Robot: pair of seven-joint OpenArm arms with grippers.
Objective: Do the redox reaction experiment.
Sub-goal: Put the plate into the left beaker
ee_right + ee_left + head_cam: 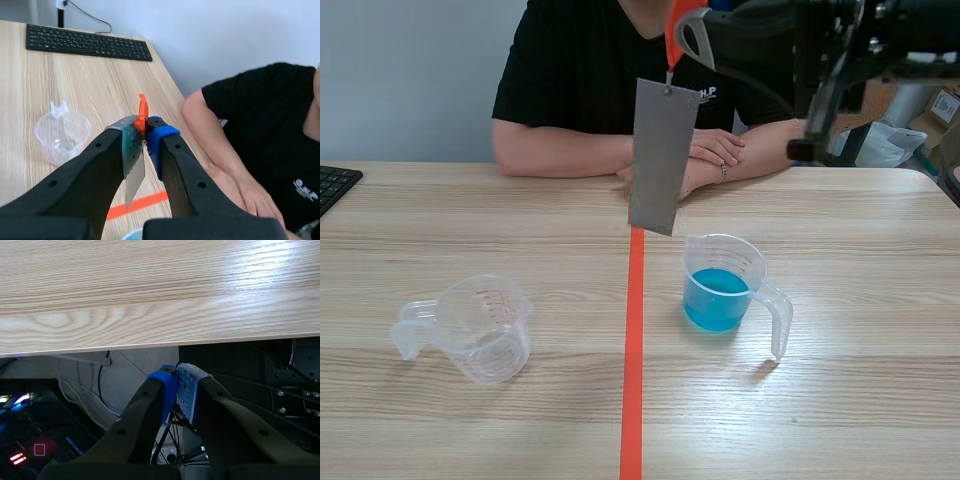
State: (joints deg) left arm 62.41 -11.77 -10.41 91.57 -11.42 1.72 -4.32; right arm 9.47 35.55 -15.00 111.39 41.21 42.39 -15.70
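Metal sheet (pixel 663 155) in right claw (pixel 145 133)

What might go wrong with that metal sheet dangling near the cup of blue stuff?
1. The metal plate hangs only by an orange tab pinched in the right end effector; it may swing or slip out.
2. Lowered crooked, it might hit the rim of the measuring cup and spill the blue liquid.
3. A person's hands rest close behind, so a splash might reach them.
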